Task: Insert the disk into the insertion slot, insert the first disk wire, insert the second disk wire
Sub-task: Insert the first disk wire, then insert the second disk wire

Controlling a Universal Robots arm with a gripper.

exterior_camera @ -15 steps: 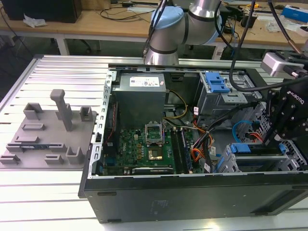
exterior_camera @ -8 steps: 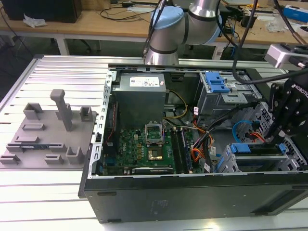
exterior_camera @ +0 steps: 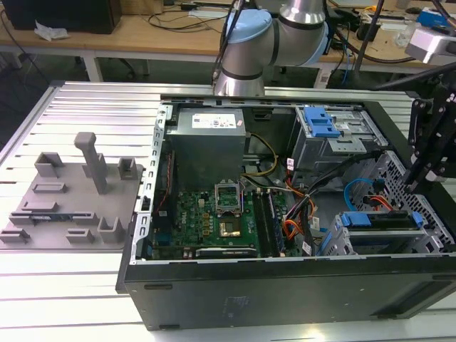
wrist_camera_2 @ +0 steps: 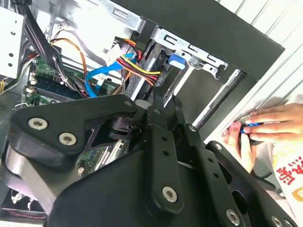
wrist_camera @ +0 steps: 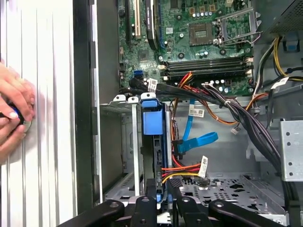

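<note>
Ribbed metal table [exterior_camera: 85, 107] carries one open computer case [exterior_camera: 285, 292]. One disk [wrist_camera: 152, 123] sits in the one insertion slot [exterior_camera: 333, 246], with one first disk wire [wrist_camera: 182, 169] and one second disk wire [wrist_camera: 199, 141] just beside it. Black cable bundles [wrist_camera: 246, 123] crowd the bay. A person's hands [wrist_camera: 14, 113] rest outside the case. The arm [exterior_camera: 271, 35] reaches down near the slot, its fingers [wrist_camera_2: 160, 118] pressed nearly together, gripping nothing.

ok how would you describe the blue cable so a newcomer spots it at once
Start at the open computer case, then find the disk in its blue carrier inside it. Beside the disk, in the first wrist view, the blue cable is flat, glossy and bright blue, while the neighbouring wires are orange, red, yellow and black.
</note>
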